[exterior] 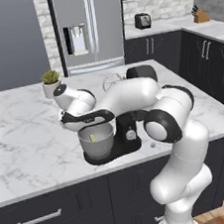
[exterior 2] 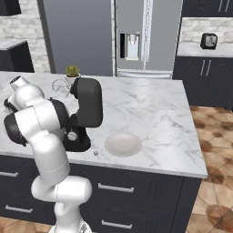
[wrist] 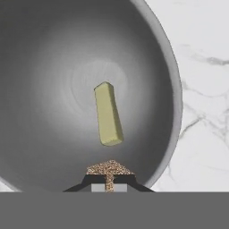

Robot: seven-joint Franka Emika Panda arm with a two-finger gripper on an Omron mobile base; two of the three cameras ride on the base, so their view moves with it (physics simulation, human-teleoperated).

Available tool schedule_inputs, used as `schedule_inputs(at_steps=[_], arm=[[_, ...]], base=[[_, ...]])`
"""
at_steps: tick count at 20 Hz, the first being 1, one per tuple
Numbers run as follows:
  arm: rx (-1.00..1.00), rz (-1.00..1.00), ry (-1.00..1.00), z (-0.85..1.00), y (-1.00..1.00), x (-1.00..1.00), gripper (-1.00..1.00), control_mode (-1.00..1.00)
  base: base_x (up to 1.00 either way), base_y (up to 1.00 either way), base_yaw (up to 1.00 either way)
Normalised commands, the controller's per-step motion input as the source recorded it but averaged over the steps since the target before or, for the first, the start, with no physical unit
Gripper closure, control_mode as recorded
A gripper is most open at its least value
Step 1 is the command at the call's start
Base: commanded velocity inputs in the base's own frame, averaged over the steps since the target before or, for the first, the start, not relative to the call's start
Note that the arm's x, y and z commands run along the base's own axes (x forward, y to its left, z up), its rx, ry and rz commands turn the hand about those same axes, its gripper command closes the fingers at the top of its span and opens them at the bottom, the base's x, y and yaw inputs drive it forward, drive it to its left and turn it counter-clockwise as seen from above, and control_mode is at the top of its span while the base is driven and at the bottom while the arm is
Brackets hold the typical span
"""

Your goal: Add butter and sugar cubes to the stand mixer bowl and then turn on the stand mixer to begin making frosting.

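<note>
1. Your gripper [wrist: 109,179] hangs over the stand mixer bowl [wrist: 172,89], its jaws closed on the sugar cube [wrist: 108,168], a tan-brown speckled block pinched between the tips.
2. The butter [wrist: 108,114] lies inside the bowl, on its sloping inner wall near the middle.
3. You will find the bowl on the base of the black stand mixer [exterior: 129,131], near the front edge of the marble bench [exterior: 23,140].
4. A round white plate [exterior 2: 123,144] sits on the bench just right of the mixer.
</note>
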Motion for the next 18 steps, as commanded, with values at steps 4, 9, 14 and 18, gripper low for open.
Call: schedule_inputs(at_steps=[4,9,14,18], arm=[[0.00,-0.01,0.11,-0.47,-0.31,0.04,1.00,-1.00],[0.00,-0.01,0.04,-0.37,-0.48,-0.13,1.00,-1.00],[0.00,-0.01,-0.01,-0.13,-0.61,-0.55,1.00,-1.00],[0.00,0.00,0.00,-0.15,-0.48,-0.27,1.00,-1.00]], base=[[0.00,0.00,0.00],[0.00,0.00,0.00],[0.00,0.00,0.00],[0.00,0.00,0.00]])
